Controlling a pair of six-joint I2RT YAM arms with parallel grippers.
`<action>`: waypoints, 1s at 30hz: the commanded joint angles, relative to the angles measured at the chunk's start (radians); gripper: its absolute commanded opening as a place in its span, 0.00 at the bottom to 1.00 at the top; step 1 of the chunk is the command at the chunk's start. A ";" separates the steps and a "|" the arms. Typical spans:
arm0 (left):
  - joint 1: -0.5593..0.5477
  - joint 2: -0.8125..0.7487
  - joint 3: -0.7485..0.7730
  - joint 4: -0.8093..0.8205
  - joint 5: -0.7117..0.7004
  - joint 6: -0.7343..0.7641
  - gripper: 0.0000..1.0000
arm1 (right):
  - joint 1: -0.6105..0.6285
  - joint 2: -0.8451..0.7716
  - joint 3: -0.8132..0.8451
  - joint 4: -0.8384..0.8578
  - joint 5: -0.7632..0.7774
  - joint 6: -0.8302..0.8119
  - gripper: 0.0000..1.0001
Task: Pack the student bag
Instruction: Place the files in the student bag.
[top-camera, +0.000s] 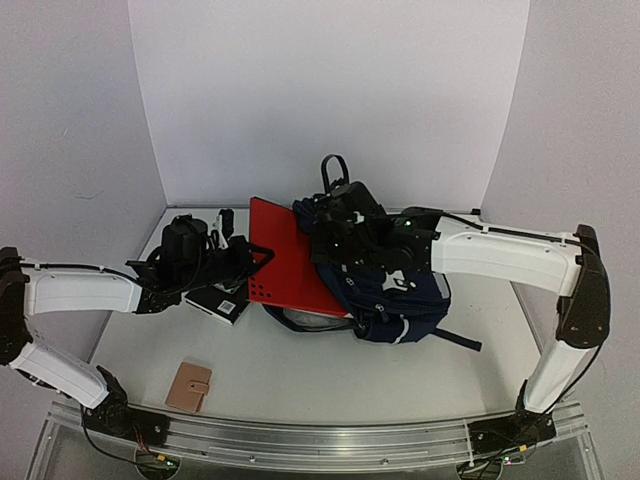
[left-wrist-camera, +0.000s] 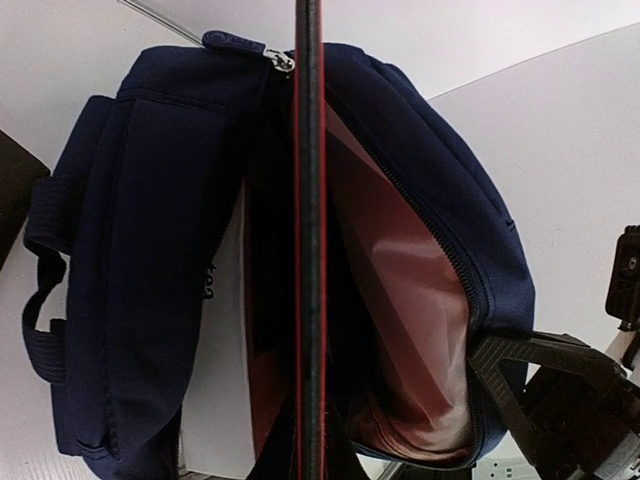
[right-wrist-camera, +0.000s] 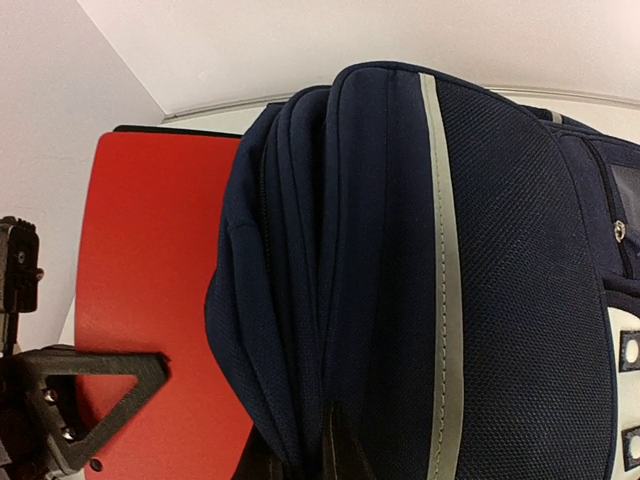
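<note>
The navy student bag (top-camera: 405, 295) lies mid-table with its mouth open to the left. A flat red folder (top-camera: 285, 260) stands on edge, its right part inside the mouth. My left gripper (top-camera: 262, 258) is shut on the folder's left edge. In the left wrist view the folder (left-wrist-camera: 310, 200) is edge-on between the jaws (left-wrist-camera: 312, 455), entering the pink-lined opening of the bag (left-wrist-camera: 150, 260). My right gripper (top-camera: 328, 232) is shut on the bag's upper opening fabric. In the right wrist view the jaws (right-wrist-camera: 335, 455) pinch folds of the bag (right-wrist-camera: 500, 260), with the folder (right-wrist-camera: 150, 290) to the left.
A black book with a white label (top-camera: 222, 303) lies under my left gripper. A tan wallet (top-camera: 189, 387) lies near the front left. White walls close the back and sides. A bag strap (top-camera: 462, 341) trails right.
</note>
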 joint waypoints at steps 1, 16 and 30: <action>-0.038 0.097 0.099 0.159 -0.045 -0.016 0.00 | 0.074 -0.018 0.138 0.241 -0.060 0.038 0.00; -0.099 0.291 0.225 0.000 -0.013 0.019 0.15 | 0.066 -0.074 0.046 0.245 0.111 0.098 0.00; -0.099 0.068 0.177 -0.408 -0.153 0.129 0.70 | 0.043 -0.123 -0.090 0.234 0.146 0.158 0.00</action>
